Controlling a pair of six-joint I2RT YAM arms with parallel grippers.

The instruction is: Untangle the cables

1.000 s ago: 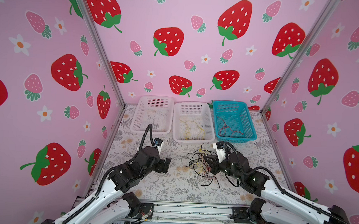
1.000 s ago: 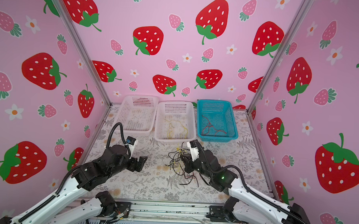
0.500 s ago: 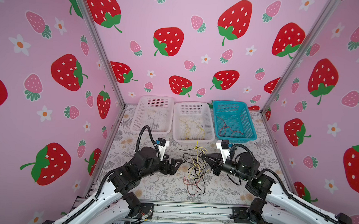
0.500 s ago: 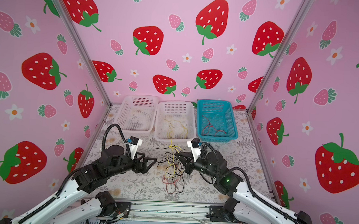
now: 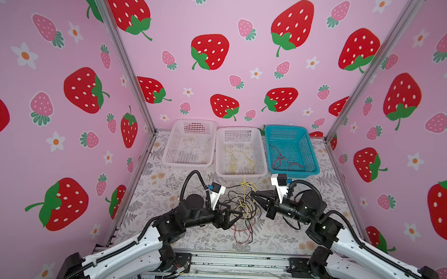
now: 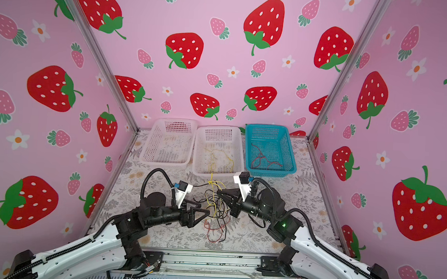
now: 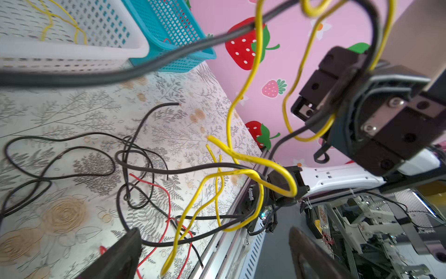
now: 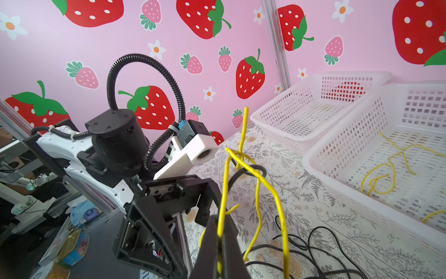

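White mesh basket (image 5: pixel 191 122) sits far left at the back; nothing visible in it. My left pincer (image 5: pixel 233 215) hangs well above the bench (image 5: pixel 159 192), jaws wide apart and holding nothing, tips right at the left edge of the cables (image 5: pixel 243 208).

The tangle sits mid-bench betw. my two pincers. Black cables (image 7: pixel 144 171) loop flat on the cloth, a red cable (image 7: pixel 156 184) trails toward the front edge, and yellow strands rise out of the heap. Behind it, the mid basket (image 5: pixel 240 129) already has loose yellow wires in it.

My right pincer (image 8: pixel 220 244) is clamped shut on a yellow cable (image 8: pixel 223 193). The cable is lifted off the bench, w/ one of the black cables hooked round it near a twist higher up. Blue basket (image 5: pixel 287 127), far right, has red wires in it.

Handling, my guess:
- Wires are v. light, thin and limp but w/ some spring. The kinked yellow looks to hold its bends, so loops prob. snag instead of sliding free.
- Insulation looks slick, so I pinch square on the strand or it slips out.
- Nothing fragile, but a hard yank prob. just tightens the knot.

Best hold for the left pincer, imo: the black loop just below the yellow twist, close to the crossing. Then draw it off sideways.
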